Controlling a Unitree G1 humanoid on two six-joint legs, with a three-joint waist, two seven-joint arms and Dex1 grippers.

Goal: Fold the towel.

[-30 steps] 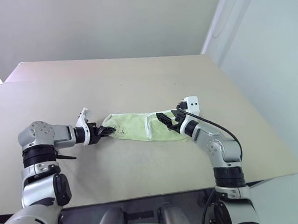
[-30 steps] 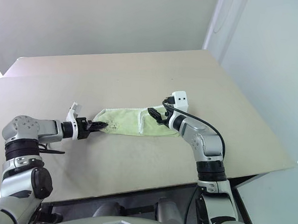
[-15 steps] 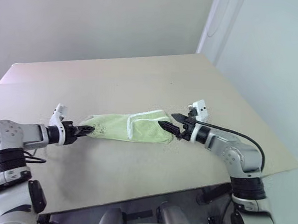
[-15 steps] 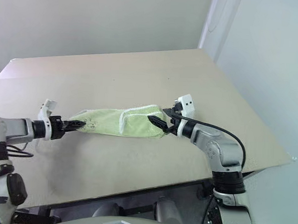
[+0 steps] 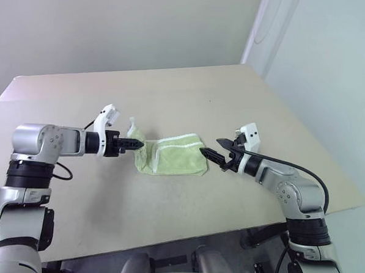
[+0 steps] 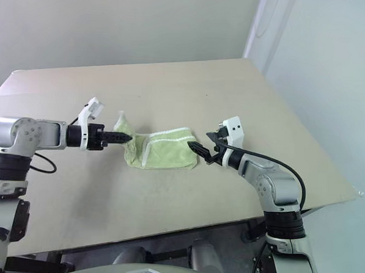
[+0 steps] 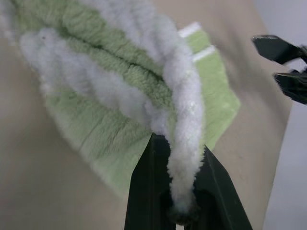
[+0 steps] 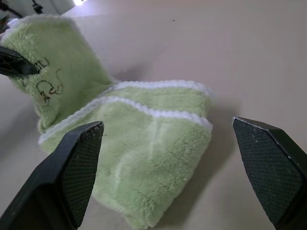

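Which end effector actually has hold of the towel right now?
The left end effector: it is shut on the raised end of the towel. The right end effector stands open beside the folded end, apart from the cloth.

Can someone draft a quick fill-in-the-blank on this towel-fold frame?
1. The left gripper is ____ on an end of the light yellow-green terry cloth towel.
2. The right gripper has its fingers ____, holding nothing.
3. The towel's other end rests on the ____ tabletop.
Missing words: shut; open; beige
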